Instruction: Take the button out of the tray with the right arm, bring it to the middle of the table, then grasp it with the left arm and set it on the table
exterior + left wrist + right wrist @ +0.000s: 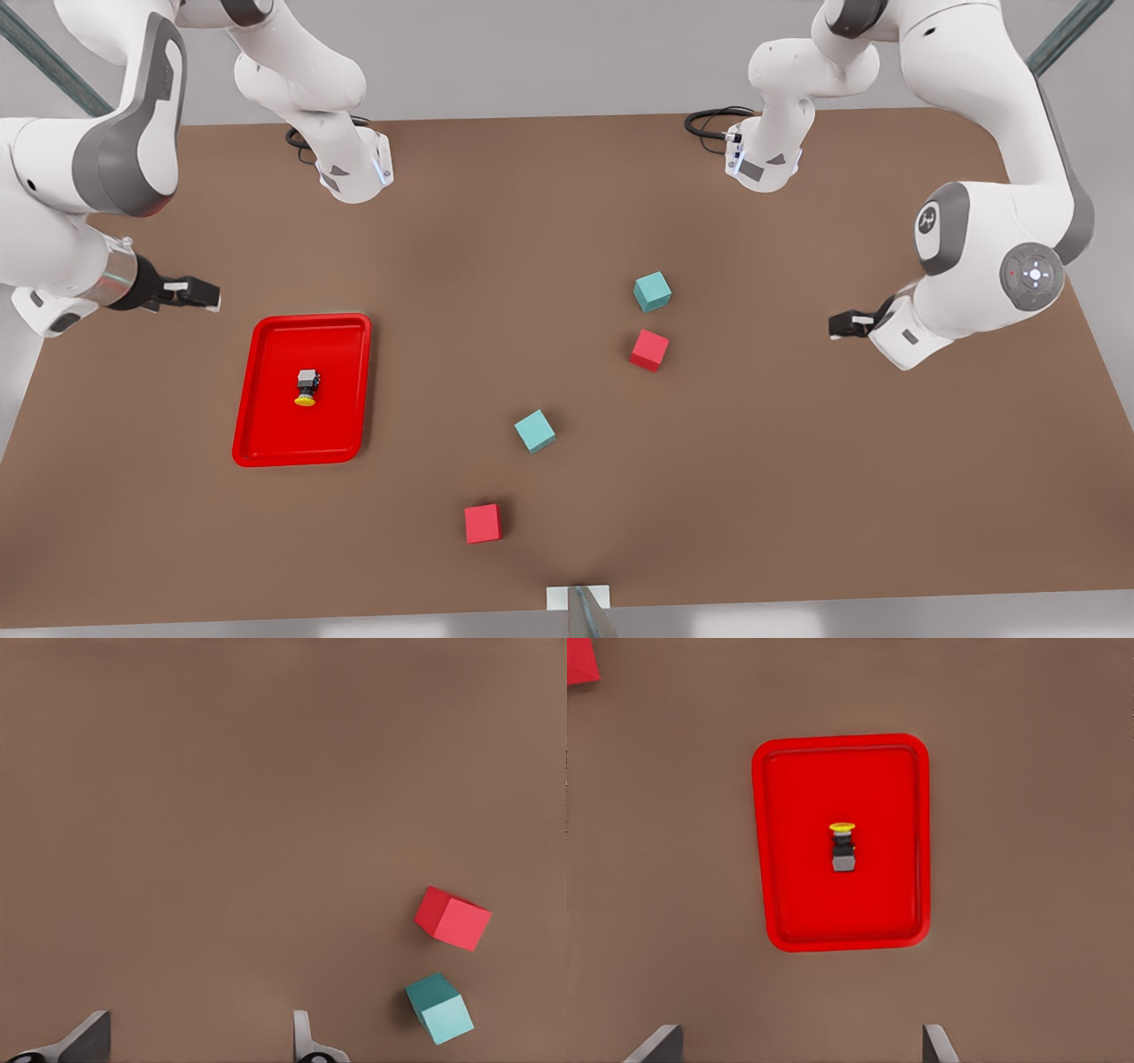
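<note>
The button [307, 388] lies on its side near the middle of the red tray [266, 443], yellow cap toward the table's front edge. It also appears in the right wrist view, the button [842, 847] inside the tray [780, 904]. My right gripper [208, 294] hangs open above the table just behind the tray's far left corner at the front view's left; its fingertips [660, 1043] are spread wide. My left gripper [837, 325] waits open at the front view's right, fingers [306, 1041] apart over bare table [221, 815].
Several cubes lie mid-table: a teal cube [652, 291] and red cube [649, 349] right of centre, another teal cube [535, 431] and red cube [483, 523] nearer the front. The left wrist view catches a red cube [453, 919] and teal cube [440, 1007].
</note>
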Motion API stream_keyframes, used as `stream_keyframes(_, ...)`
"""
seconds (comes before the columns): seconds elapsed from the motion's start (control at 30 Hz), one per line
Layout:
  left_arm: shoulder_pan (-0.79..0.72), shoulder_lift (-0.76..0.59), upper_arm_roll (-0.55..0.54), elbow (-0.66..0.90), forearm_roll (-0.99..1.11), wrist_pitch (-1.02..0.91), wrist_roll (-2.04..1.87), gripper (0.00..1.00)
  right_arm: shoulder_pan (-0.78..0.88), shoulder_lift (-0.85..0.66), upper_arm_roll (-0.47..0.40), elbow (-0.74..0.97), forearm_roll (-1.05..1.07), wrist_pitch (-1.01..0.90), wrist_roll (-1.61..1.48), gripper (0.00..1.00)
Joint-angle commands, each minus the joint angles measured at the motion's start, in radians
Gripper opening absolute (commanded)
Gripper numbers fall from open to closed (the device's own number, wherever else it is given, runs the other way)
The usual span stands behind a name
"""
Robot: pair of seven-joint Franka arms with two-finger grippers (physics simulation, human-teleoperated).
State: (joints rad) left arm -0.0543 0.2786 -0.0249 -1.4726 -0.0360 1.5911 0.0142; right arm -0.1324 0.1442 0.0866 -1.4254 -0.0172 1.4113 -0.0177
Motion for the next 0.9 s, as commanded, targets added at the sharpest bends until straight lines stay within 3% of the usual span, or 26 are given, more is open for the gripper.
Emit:
stream_keyframes(0.0,-0.007,-0.001,0.000,0.005,0.004,0.067,0.000,1.00,-0.003,0.000,0.001,0.000,0.000,0.057,-0.016,1.00)
stream_keyframes(0.17,-0.053,-0.009,-0.003,0.043,-0.001,0.009,-0.100,1.00,0.010,0.049,0.001,-0.013,-0.001,0.095,-0.015,1.00)
stream_keyframes(0.2,-0.041,-0.006,0.000,0.071,-0.001,0.004,-0.115,1.00,0.010,0.086,0.038,-0.013,-0.001,0.117,-0.002,1.00)
stream_keyframes(0.43,-0.036,-0.015,0.008,0.080,0.031,-0.071,-0.114,1.00,0.114,0.276,0.064,-0.015,-0.004,0.363,0.150,1.00)
stream_keyframes(0.57,-0.033,-0.013,0.010,0.086,0.050,-0.066,-0.111,1.00,0.073,0.259,0.064,-0.174,-0.017,0.546,0.142,1.00)
stream_keyframes(0.63,-0.035,-0.012,0.010,0.086,0.048,-0.066,-0.111,1.00,0.005,0.209,0.067,-0.374,-0.027,0.710,0.050,1.00)
stream_keyframes(0.67,-0.036,-0.010,0.008,0.084,0.050,-0.062,-0.114,1.00,-0.056,0.202,0.114,-0.478,-0.027,0.848,0.016,1.00)
stream_keyframes(0.73,-0.036,-0.010,0.008,0.084,0.048,-0.062,-0.114,1.00,-0.190,0.199,0.194,-0.526,-0.027,0.871,-0.134,1.00)
stream_keyframes(0.77,-0.036,-0.009,0.008,0.084,0.048,-0.062,-0.114,1.00,-0.225,0.189,0.200,-0.561,-0.133,0.887,-0.140,1.00)
stream_keyframes(0.83,-0.035,-0.009,0.008,0.084,0.048,-0.062,-0.114,1.00,-0.401,0.216,0.386,-0.575,-0.244,0.896,-0.130,1.00)
stream_keyframes(0.87,-0.036,-0.009,0.008,0.084,0.048,-0.062,-0.114,1.00,-0.406,0.226,0.386,-0.587,-0.257,0.936,-0.128,1.00)
